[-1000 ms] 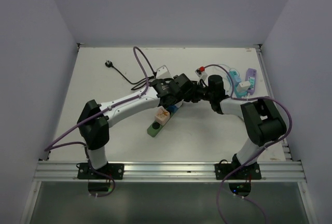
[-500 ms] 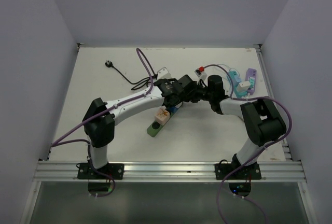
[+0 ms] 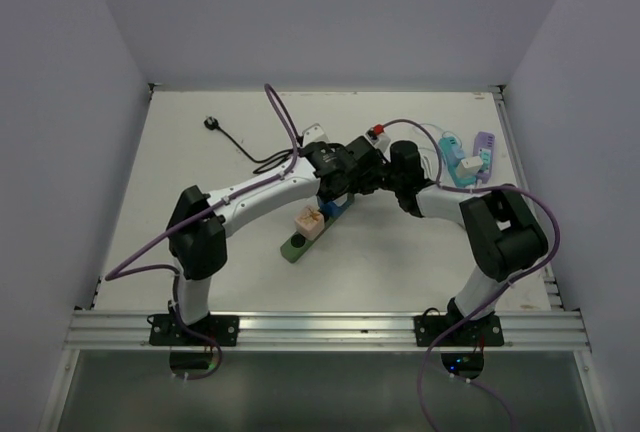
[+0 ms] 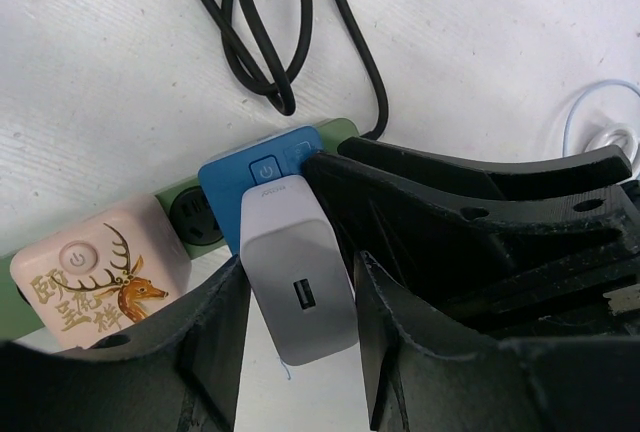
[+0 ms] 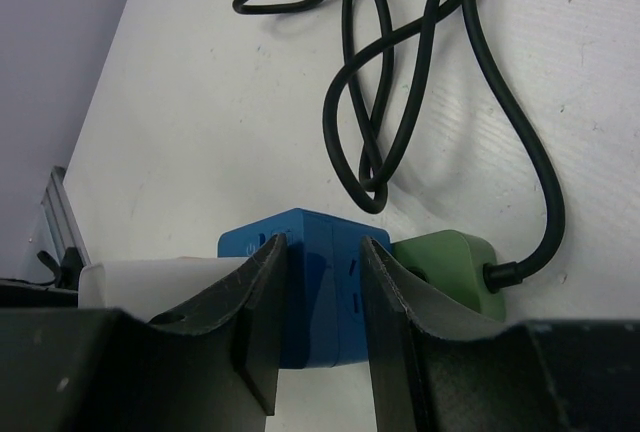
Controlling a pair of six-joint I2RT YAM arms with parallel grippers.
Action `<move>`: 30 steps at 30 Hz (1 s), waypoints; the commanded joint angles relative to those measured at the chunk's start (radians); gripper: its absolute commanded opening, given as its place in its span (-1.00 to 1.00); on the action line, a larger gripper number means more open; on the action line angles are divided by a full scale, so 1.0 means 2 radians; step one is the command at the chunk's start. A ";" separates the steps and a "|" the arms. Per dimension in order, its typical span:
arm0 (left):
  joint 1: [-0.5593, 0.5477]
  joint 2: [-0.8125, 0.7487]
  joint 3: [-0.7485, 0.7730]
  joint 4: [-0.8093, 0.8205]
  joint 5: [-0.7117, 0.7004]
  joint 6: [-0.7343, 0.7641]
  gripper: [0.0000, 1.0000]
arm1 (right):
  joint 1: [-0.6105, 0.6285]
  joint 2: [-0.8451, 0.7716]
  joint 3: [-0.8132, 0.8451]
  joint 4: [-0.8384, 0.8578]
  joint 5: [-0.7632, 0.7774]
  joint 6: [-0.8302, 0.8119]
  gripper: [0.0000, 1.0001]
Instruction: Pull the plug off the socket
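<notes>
A green power strip [image 3: 297, 245] lies mid-table and carries a pink deer cube [image 4: 95, 277] and a blue socket cube [image 4: 262, 170]. A white USB plug [image 4: 298, 287] sits in the blue cube's side. My left gripper [image 4: 300, 337] has one finger on each side of the white plug, pressed against it. My right gripper [image 5: 318, 327] is closing over the blue cube [image 5: 320, 282]. In the top view the two grippers meet above the strip's far end, the left [image 3: 348, 180] and the right [image 3: 378, 180].
The strip's black cable [image 3: 250, 157] loops toward the far left and ends in a black plug [image 3: 209, 123]. A white part of my left wrist mount shows behind the grippers. Teal [image 3: 463, 164] and purple [image 3: 484, 148] strips lie at the far right, with a thin white cable.
My left gripper has closed onto the white plug. The right gripper and the strip's far end have shifted slightly left.
</notes>
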 commanded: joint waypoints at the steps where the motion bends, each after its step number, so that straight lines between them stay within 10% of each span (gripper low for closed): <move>1: -0.003 -0.013 0.061 -0.024 -0.030 0.012 -1.00 | 0.006 0.035 -0.008 -0.084 0.061 -0.038 -0.27; 30: 0.009 -0.056 0.086 -0.045 -0.017 0.040 -1.00 | 0.009 0.058 -0.020 -0.077 0.071 -0.045 -0.31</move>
